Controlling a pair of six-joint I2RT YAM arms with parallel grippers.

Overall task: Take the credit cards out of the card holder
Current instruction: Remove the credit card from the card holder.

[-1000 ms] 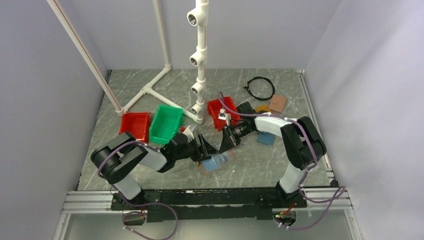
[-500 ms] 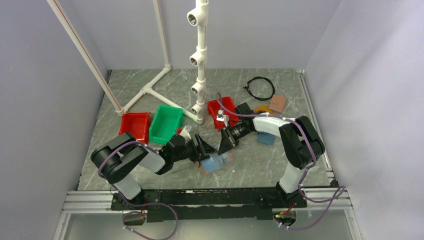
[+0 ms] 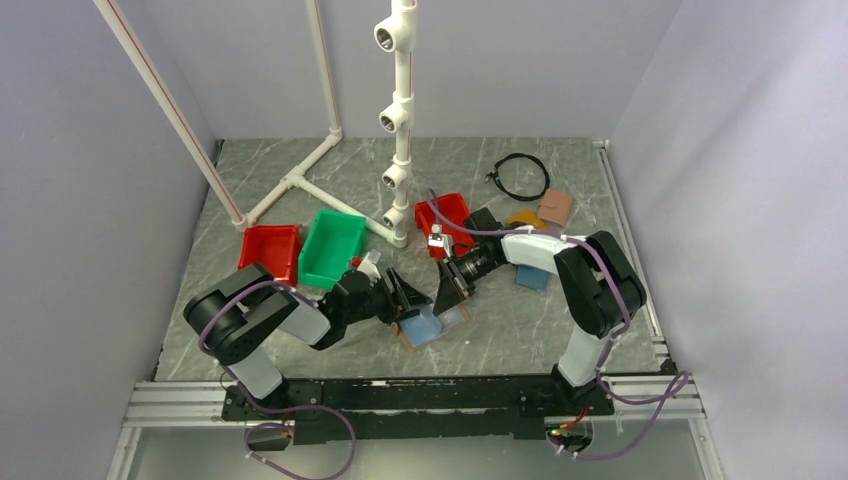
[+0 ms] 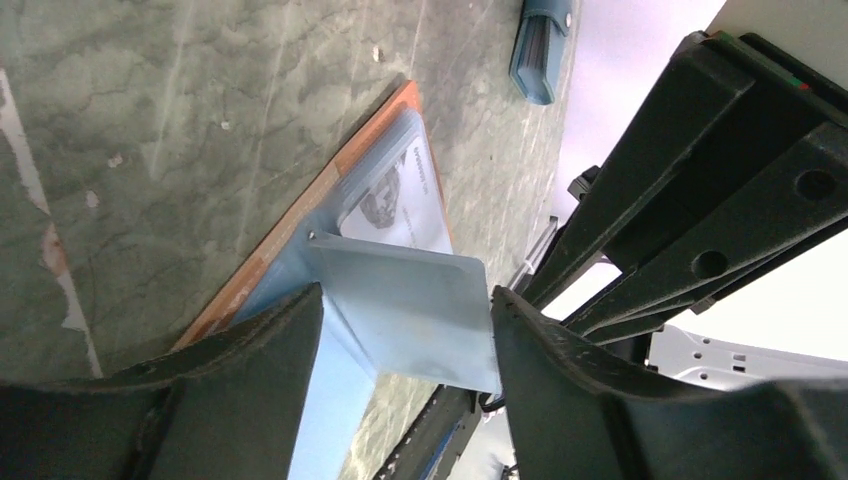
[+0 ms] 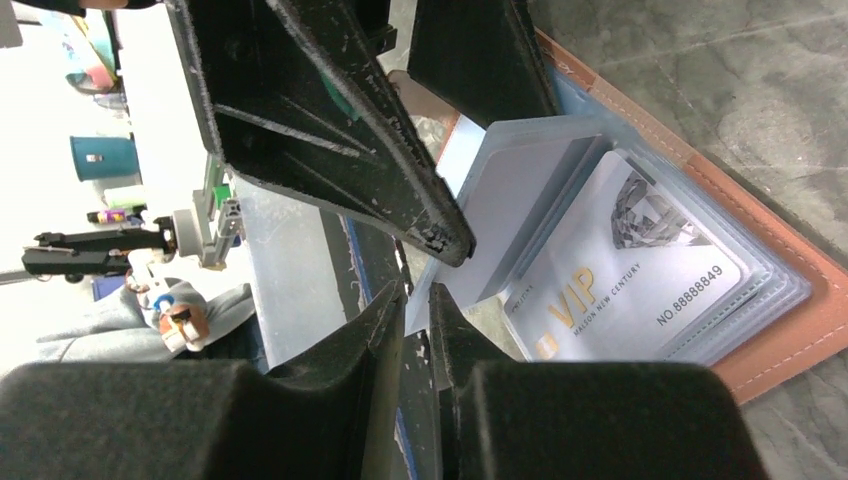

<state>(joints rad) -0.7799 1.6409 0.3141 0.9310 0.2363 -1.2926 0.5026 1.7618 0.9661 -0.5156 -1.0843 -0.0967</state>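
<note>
The pinkish-tan card holder lies open on the table, its light blue lining up; it also shows in the left wrist view and the right wrist view. My right gripper is shut on the edge of a clear sleeve page of the holder that is turned up. In the left wrist view the page stands up between the fingers of my left gripper. That gripper is open, tips down at the holder. A pale VIP card sits in a clear sleeve.
A teal-blue wallet, an orange wallet and a brown wallet lie to the right. Red bins, a green bin, a white pipe stand and a black cable loop stand behind.
The left gripper and the card holder have stayed in about the same place. The right gripper has moved a little.
</note>
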